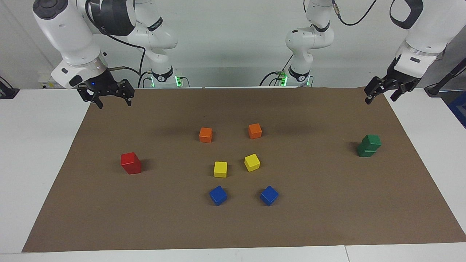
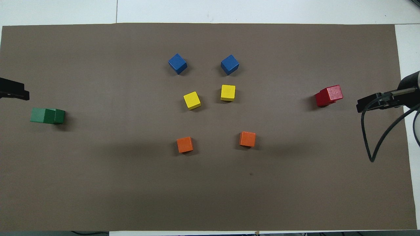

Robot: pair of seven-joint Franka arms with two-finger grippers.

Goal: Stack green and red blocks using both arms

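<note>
In the facing view, two green blocks (image 1: 368, 146) are seen stacked at the left arm's end of the brown mat (image 1: 327, 218), and a red stack (image 1: 131, 163) at the right arm's end. The left gripper (image 1: 381, 96) is raised over the mat's corner, fingers apart and empty. The right gripper (image 1: 114, 103) is held over its own corner, fingers likewise apart, nothing held.

In the overhead view, orange (image 2: 184, 144), yellow (image 2: 192, 100) and blue cubes (image 2: 177, 63) are laid in pairs mid-mat, between the green blocks (image 2: 48, 116) and the red stack (image 2: 329, 95).
</note>
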